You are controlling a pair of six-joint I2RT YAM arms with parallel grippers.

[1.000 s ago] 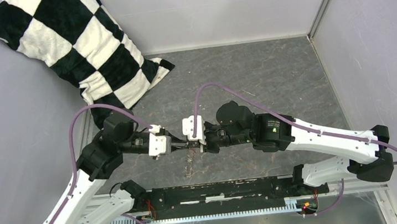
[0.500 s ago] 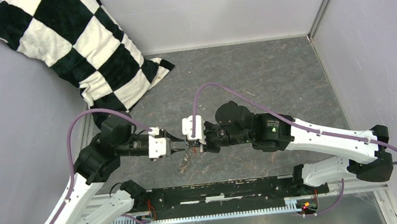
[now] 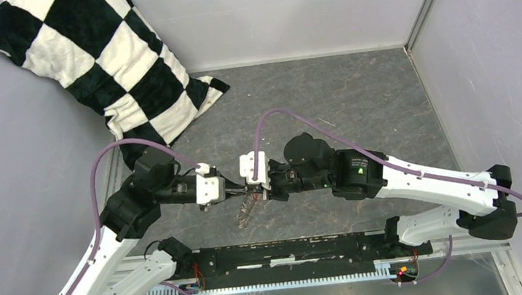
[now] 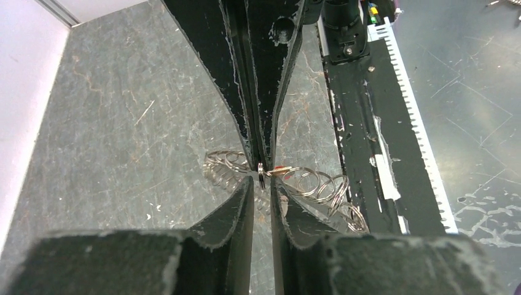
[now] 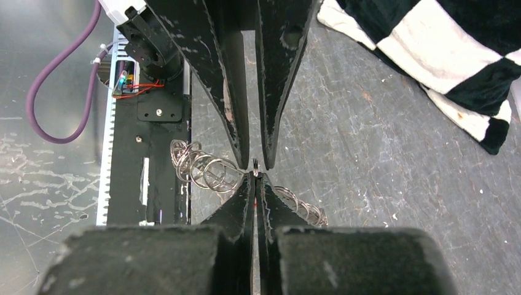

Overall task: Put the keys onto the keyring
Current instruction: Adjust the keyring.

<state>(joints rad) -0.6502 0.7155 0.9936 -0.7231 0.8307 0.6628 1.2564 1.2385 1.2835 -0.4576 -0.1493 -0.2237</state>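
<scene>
— Above the tabletop (image 3: 356, 101), where is the keyring (image 3: 247, 210) being held?
— It is being pinched in the clenched right claw (image 5: 254, 177), tip to tip with the left claw (image 4: 262, 184), whose grip cannot be told.

The keyring (image 4: 313, 183) is partly hidden behind the left tool (image 4: 262, 182).

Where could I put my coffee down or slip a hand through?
The bare grey table between the right arm and the back wall is free. The checked pillow fills the far left corner. The middle is crowded: left tool and right tool meet at the ring chain.
</scene>
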